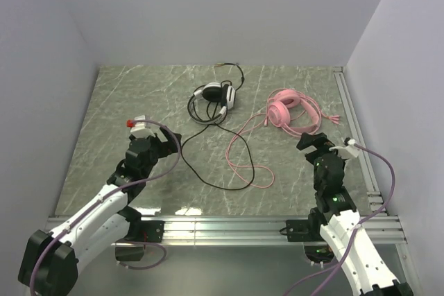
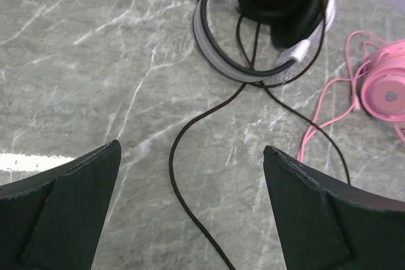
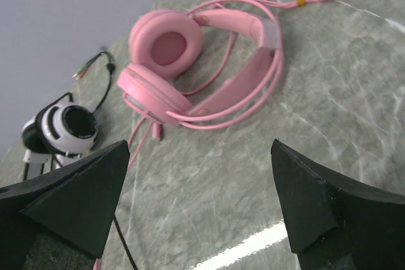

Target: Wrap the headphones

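At the near edge of the marbled table (image 1: 104, 116): left claw (image 1: 165, 142) and right claw (image 1: 312, 145), both spread wide, both empty, poised short of the work.

Just beyond, mid-table: black cable (image 1: 208, 171) and pink cable (image 1: 250, 171), loose, sprawled in long loops, apparently crossing near the middle.

Farther back: black-and-white headset (image 1: 214, 98), flat on the slab left of centre, ahead of the left claw. To its right and apart from it, pink headset (image 1: 291, 110), ahead of the right claw, with pink plugs (image 1: 333, 117) trailing toward the right-hand rail. Black cable's plug end farthest back, near the rear wall.

Wrapping not yet begun, by the look of it.

Chief hazard, as judged from here: the tangle at the crossing. A tug on either cord likely to drag the other along, perhaps its headset too. Second worry: thin cord lying flat on hard stone, easy to miss or to pinch against the surface. Third: light headsets prone to sliding during winding, with nothing pinning them down. Finished coils liable to spring open again once released.
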Available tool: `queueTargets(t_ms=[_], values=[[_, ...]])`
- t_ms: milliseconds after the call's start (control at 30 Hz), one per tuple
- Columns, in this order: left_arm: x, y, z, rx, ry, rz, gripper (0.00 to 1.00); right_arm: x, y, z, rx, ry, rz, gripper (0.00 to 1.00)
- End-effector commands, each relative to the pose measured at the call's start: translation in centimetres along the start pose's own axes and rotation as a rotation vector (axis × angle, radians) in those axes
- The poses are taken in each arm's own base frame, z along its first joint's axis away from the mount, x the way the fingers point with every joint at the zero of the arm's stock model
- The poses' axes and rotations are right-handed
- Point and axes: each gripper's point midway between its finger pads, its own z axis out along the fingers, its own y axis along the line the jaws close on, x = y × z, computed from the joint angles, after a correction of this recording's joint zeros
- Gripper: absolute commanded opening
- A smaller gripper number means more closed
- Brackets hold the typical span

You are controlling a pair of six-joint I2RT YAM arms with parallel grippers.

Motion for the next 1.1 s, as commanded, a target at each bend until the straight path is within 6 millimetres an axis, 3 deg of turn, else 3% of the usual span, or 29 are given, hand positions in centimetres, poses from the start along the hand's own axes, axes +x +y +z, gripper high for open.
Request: queueTargets(t_ms=[0,133,267,300,333,367,400,467,500,533,567,600,633,667,700,767,1067], values=[[-1.1,-0.6,0.7,0.003,-0.031,0.007,0.99,-1.9,-0.3,0.3,0.067,-0.064,0.061,1.0],[-1.4,-2.0,2.0,-0.011,0.032,-0.075,0.99,-2.3,-0.4,0.1,0.082,-0.073,0.077,1.0],[-0.8,-1.7,4.1,-0.164,0.145,-0.168,0.99,-2.6,-1.2,-0.1,0.116,-0.102,0.105,0.98],[-1.8,-2.6,4.6,-0.162,0.139,-0.183,0.98,-2.6,-1.3,-0.2,0.115,-0.103,0.106,0.97],[-1.7,-2.8,5.0,-0.166,0.159,-0.194,0.98,-2.5,-1.2,-0.2,0.109,-0.103,0.107,0.97],[-1.0,-2.9,5.8,-0.177,0.184,-0.207,0.98,-2.8,-1.0,-0.3,0.096,-0.112,0.115,0.97],[-2.2,-3.8,6.5,-0.173,0.173,-0.232,0.97,-2.5,-1.1,-0.3,0.091,-0.11,0.114,0.96],[-0.4,-2.8,7.9,-0.272,0.24,-0.266,0.96,-2.7,-1.1,-0.3,0.089,-0.119,0.119,0.96],[-1.6,-4.0,9.0,-0.263,0.233,-0.282,0.94,-2.7,-1.1,-0.4,0.09,-0.121,0.119,0.96],[-1.2,-3.8,9.6,-0.301,0.25,-0.3,0.93,-2.8,-1.1,-0.4,0.093,-0.12,0.12,0.96],[1.2,-2.3,10.1,-0.394,0.32,-0.285,0.92,-2.8,-1.2,-0.4,0.097,-0.12,0.119,0.96],[1.9,-1.6,10.4,-0.454,0.345,-0.288,0.92,-2.7,-1.2,-0.4,0.098,-0.119,0.121,0.96],[1.0,-2.0,11.3,-0.481,0.332,-0.305,0.9,-2.6,-1.2,-0.3,0.1,-0.115,0.119,0.96],[2.7,-0.8,11.7,-0.554,0.371,-0.303,0.89,-2.6,-1.1,-0.3,0.094,-0.112,0.12,0.95],[2.3,-1.2,12.5,-0.551,0.364,-0.304,0.89,-2.6,-1.0,-0.3,0.093,-0.107,0.118,0.96],[3.8,-0.9,13.5,-0.571,0.394,-0.31,0.88,-2.5,-0.9,-0.2,0.092,-0.103,0.118,0.96],[5.4,-0.4,16.3,-0.6,0.399,-0.296,0.83,-2.3,-0.7,-0.1,0.087,-0.088,0.11,0.95]])
